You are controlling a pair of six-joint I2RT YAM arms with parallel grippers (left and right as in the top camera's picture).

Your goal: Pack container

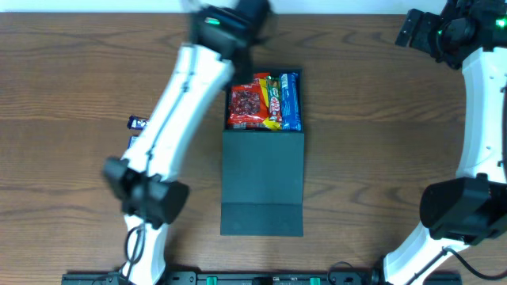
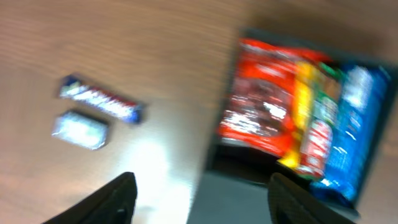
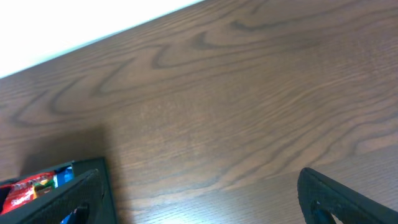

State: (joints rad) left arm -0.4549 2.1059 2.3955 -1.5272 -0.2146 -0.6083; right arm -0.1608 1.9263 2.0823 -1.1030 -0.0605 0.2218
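The dark teal container [image 1: 263, 182] lies open mid-table, its flap lid folded out toward the front. In it are a red packet [image 1: 247, 103], a yellow-green bar [image 1: 273, 99] and a blue packet [image 1: 291, 99]. My left gripper [image 2: 202, 199] is open and empty, above the container's left rear edge. Its blurred view shows the container [image 2: 249, 199], the red packet [image 2: 261, 106] and the blue packet [image 2: 351, 124]. My right gripper [image 3: 199, 199] is open and empty over bare wood at the far right, with the container's corner [image 3: 93, 167] at its left.
A dark blue snack bar [image 1: 139, 123] and a small silvery packet [image 1: 133, 141] lie on the wood left of the container, partly hidden by my left arm. Both show in the left wrist view, the snack bar [image 2: 102, 99] and the silvery packet [image 2: 79, 129]. The table's far edge [image 3: 93, 37] is close.
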